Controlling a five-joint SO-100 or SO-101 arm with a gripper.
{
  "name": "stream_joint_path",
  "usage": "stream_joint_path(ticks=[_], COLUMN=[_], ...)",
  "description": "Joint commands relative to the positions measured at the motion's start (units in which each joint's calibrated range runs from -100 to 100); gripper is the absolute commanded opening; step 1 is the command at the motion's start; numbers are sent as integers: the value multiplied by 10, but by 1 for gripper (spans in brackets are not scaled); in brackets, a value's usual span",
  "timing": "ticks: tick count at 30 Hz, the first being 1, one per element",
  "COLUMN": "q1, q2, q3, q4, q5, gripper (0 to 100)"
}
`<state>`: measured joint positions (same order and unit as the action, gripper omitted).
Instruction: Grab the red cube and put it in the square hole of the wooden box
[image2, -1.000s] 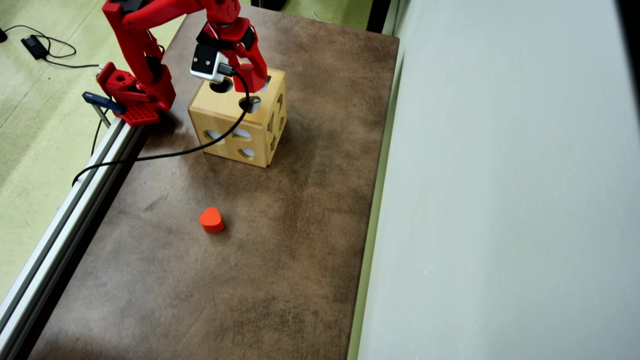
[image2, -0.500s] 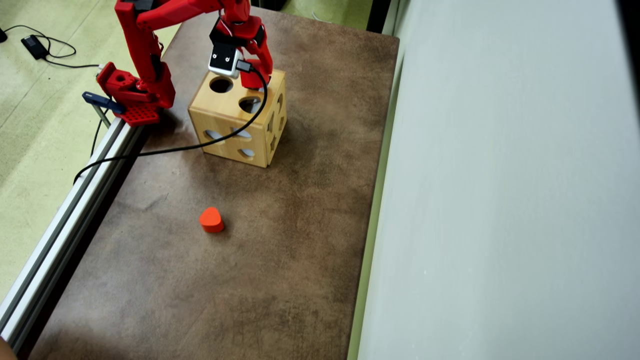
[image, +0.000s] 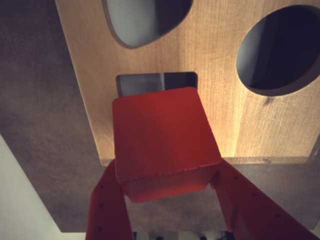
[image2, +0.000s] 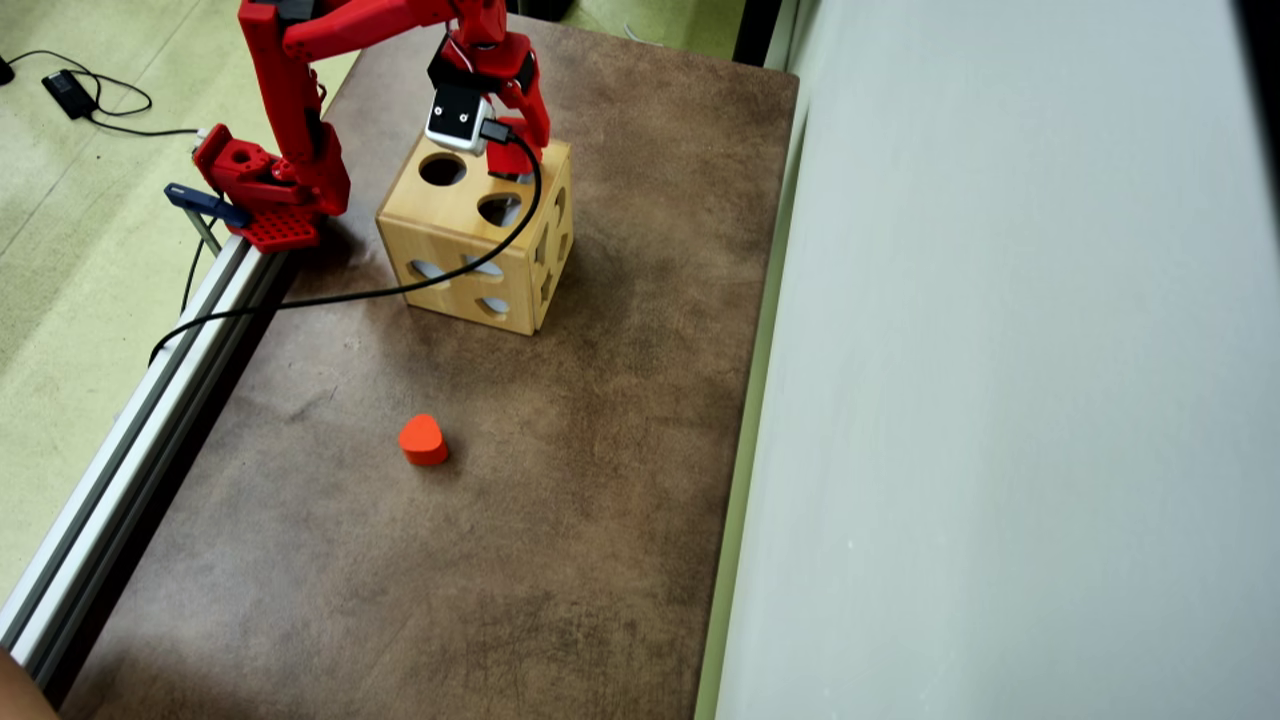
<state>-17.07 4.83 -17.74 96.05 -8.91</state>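
While the gripper (image: 167, 187) clamped the cube (image: 162, 140), it hung above the box (image: 225, 125) near its edge, overlapping the square hole (image: 150, 82) but offset toward that edge.

square hole (image: 155, 80): largely covered by red cube (image: 162, 140) in wrist view | round cut-out (image: 280, 47) and teardrop cut-out (image: 145, 20): cropped by frame edges | cube-to-hole contact: cannot be told | overhead view: cube visible below gripper (image2: 515, 160)

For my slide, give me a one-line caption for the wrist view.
Red cube held between the jaws, poised over the square hole in the wooden box.
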Motion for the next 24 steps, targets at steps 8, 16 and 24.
stream_joint_path(ticks=[8, 16, 24], q1=[-6, -6, -9], q2=[-4, -4, -4], q3=[-27, -20, -19], q4=[-5, 0, 1], q5=[-1, -1, -13], gripper=[8, 23, 24])
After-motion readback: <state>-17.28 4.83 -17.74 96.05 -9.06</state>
